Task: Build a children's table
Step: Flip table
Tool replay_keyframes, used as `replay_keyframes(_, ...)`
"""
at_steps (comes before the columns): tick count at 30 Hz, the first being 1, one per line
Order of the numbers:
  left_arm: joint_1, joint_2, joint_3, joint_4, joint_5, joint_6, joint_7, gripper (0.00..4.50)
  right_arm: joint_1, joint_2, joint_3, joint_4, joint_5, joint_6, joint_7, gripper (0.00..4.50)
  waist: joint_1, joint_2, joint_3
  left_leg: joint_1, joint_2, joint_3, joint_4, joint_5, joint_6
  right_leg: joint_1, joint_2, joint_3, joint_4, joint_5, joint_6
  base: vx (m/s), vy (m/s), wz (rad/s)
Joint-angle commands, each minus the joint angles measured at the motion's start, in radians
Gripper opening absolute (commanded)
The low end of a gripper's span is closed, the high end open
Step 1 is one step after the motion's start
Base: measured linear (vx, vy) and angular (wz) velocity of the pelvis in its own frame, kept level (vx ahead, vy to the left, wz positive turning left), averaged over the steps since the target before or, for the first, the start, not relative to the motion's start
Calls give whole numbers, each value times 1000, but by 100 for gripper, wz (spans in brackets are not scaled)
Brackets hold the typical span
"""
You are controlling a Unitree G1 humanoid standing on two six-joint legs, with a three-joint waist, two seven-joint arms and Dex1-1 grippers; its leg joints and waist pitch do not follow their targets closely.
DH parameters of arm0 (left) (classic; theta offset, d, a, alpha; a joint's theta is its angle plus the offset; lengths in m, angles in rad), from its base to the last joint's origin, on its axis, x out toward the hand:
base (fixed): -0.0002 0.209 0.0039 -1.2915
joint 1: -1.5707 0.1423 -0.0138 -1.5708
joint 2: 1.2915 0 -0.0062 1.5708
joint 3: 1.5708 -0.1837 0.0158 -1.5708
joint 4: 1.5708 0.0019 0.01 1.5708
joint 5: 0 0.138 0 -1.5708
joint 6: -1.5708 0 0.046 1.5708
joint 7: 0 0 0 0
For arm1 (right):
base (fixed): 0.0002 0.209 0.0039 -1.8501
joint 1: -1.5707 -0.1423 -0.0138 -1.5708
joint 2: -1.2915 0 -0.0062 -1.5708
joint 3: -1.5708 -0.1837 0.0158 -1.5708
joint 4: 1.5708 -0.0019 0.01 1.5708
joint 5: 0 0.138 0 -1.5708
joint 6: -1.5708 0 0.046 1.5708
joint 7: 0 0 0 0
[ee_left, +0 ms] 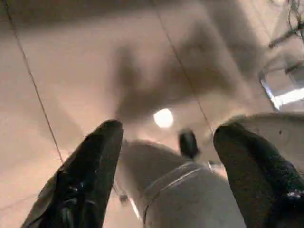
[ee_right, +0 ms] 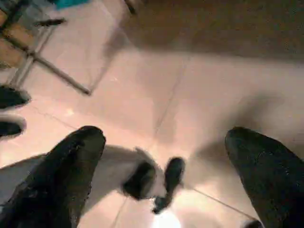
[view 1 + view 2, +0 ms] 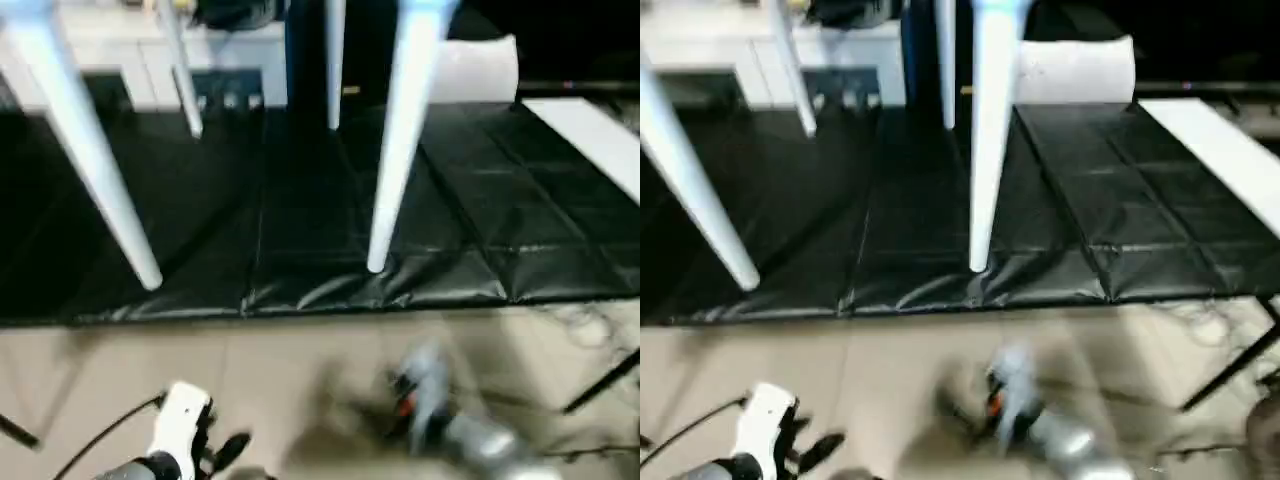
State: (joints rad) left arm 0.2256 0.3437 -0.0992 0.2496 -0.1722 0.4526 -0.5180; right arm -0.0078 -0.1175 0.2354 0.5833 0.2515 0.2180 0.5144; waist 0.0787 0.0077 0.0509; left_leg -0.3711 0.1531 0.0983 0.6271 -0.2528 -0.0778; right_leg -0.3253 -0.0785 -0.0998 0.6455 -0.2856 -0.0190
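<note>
The children's table stands upright on a black mat (image 3: 300,220). Its white tapered legs come down from the top of the head views: a near left leg (image 3: 95,160), a near right leg (image 3: 400,140) and two far legs (image 3: 182,70) (image 3: 334,60). The tabletop is out of view above. My left gripper (image 1: 171,128) hangs low over the beige tiled floor (image 3: 300,370), well short of the mat, open and holding nothing. My right gripper (image 2: 166,134) also hangs over the floor, open wide and empty. In the head view the right arm (image 3: 430,405) is a blur.
A flat white panel (image 3: 590,130) lies on the mat at the right. A white roll (image 3: 480,70) and white cabinets (image 3: 110,50) stand behind the mat. A black stand leg (image 3: 600,380) crosses the floor at the lower right, with cables (image 3: 590,320) beside it.
</note>
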Motion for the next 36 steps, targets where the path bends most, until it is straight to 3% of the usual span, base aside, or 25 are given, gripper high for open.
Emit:
replay_keyframes(1, -91, -52, 19, 219, 42, -88, 49, 383, -62, 17, -25, 146, -49, -30, -119, 450, -14, 5, -32, -2, 81, -34, -127, -315, -21, 15, -90, 58, -101, -226, -158, -10, 61, -15)
replay_keyframes(2, -147, -93, 50, 352, 53, -174, 104, 387, -92, 29, -16, 222, -84, -32, -192, 450, -13, 11, -29, 2, 73, -25, -124, -322, -39, 7, -94, 62, -114, -280, -153, 0, 0, 0)
replay_keyframes(3, -169, -104, 55, 399, 48, -201, 125, 404, -108, 35, -14, 261, -98, -40, -219, 450, -10, 2, -37, 14, 79, -19, -120, -328, -43, 0, -107, 74, -120, -291, -156, 0, 0, 0)
replay_keyframes(4, -182, -119, 65, 433, 33, -211, 144, 415, -121, 41, -17, 299, -107, -30, -256, 450, -9, 0, -33, 9, 80, -18, -124, -339, -45, -1, -109, 74, -121, -290, -161, 0, 0, 0)
replay_keyframes(5, -194, -134, 67, 466, 28, -221, 165, 421, -134, 45, -15, 341, -119, -25, -294, 450, -14, -4, -39, 3, 82, -12, -128, -315, -45, 4, -104, 74, -114, -238, -166, 0, 0, 0)
replay_keyframes(6, -202, -141, 57, 490, 31, -210, 172, 423, -147, 48, -10, 386, -133, -15, -315, 450, -18, -15, -43, 1, 83, -6, -128, -284, -39, 5, -101, 74, -110, -189, -168, 0, 0, 0)
replay_keyframes(7, -210, -147, 44, 514, 42, -195, 182, 423, -157, 50, -1, 430, -146, 14, -334, 450, -18, -11, -44, 2, 83, -6, -128, -273, -35, 5, -102, 73, -107, -171, -173, 52, 15, -6)
replay_keyframes(8, -221, -150, 21, 543, 65, -190, 189, 443, -169, 53, 9, 497, -164, 40, -355, 450, -22, -17, -45, -1, 86, -2, -129, -255, -29, 7, -101, 73, -105, -134, -179, 66, 12, -5)
replay_keyframes(9, -222, -152, 22, 545, 66, -187, 192, 443, -168, 55, 4, 504, -161, 42, -358, 450, -22, -15, -48, -2, 86, -2, -127, -240, -27, 7, -101, 72, -101, -106, -183, 66, 12, -5)
replay_keyframes(10, -224, -157, 23, 552, 67, -182, 197, 443, -166, 57, -5, 521, -155, 47, -364, 450, -20, -16, -53, 3, 88, 4, -123, -203, -15, 8, -101, 73, -97, -26, -194, 83, 9, -4)
replay_keyframes(11, -253, -173, 41, 628, 78, -220, 197, 443, -175, 70, -31, 582, -156, 18, -377, 450, -19, -21, -61, 0, 88, 10, -114, -99, 16, 16, -100, 72, -82, 140, -213, 83, 6, -2)
replay_keyframes(12, -261, -178, 49, 652, 80, -233, 199, 443, -177, 74, -41, 596, -152, 21, -381, 450, -19, -20, -58, 3, 85, 13, -114, -91, 24, 12, -98, 72, -83, 162, -216, 83, 6, -2)
replay_keyframes(13, -266, -181, 54, 669, 81, -241, 200, 443, -178, 77, -48, 605, -150, 22, -384, 450, -18, -28, -62, 4, 86, 16, -110, -66, 45, 19, -102, 73, -81, 205, -222, 59, 3, -3)
replay_keyframes(15, -276, -187, 68, 714, 79, -246, 208, 443, -184, 84, -60, 633, -152, 40, -400, 450, -15, -31, -63, 5, 85, 21, -107, -43, 69, 20, -103, 72, -80, 225, -225, 0, 0, 0)
replay_keyframes(16, -281, -187, 69, 740, 75, -233, 216, 443, -191, 89, -67, 657, -156, 51, -406, 450, -14, -33, -60, 6, 87, 24, -112, -53, 84, 19, -106, 73, -83, 195, -226, 0, 0, 0)
replay_keyframes(17, -287, -186, 61, 763, 76, -218, 212, 443, -193, 94, -69, 681, -163, 53, -405, 450, -12, -27, -55, 11, 94, 27, -116, -102, 77, 13, -107, 75, -91, 100, -225, 0, 0, 0)
replay_keyframes(19, -288, -185, 54, 773, 80, -210, 205, 443, -191, 94, -68, 688, -169, 44, -410, 450, -9, -27, -54, 15, 96, 30, -118, -131, 64, 11, -108, 78, -96, 50, -227, 0, 0, 0)
replay_keyframes(20, -288, -186, 50, 781, 83, -213, 203, 443, -189, 93, -70, 694, -171, 33, -414, 450, -7, -21, -49, 15, 100, 30, -125, -174, 41, 7, -107, 78, -100, -7, -222, 0, 0, 0)
replay_keyframes(27, -288, -186, 50, 781, 83, -213, 203, 443, -189, 93, -70, 694, -171, 33, -414, 450, -9, -26, -40, 23, 100, 30, -134, -293, -6, -1, -108, 87, -118, -189, -185, 0, 0, 0)
replay_keyframes(34, -288, -186, 50, 781, 83, -213, 203, 443, -189, 93, -70, 694, -171, 33, -414, 450, -9, -29, -44, 20, 100, 36, -135, -243, 12, -2, -103, 92, -114, -132, -183, 0, 0, 0)
replay_keyframes(36, -288, -186, 50, 781, 83, -213, 203, 443, -189, 93, -70, 694, -171, 33, -414, 450, -7, -30, -46, 21, 100, 40, -133, -205, 25, -1, -103, 93, -110, -79, -194, 0, 0, 0)
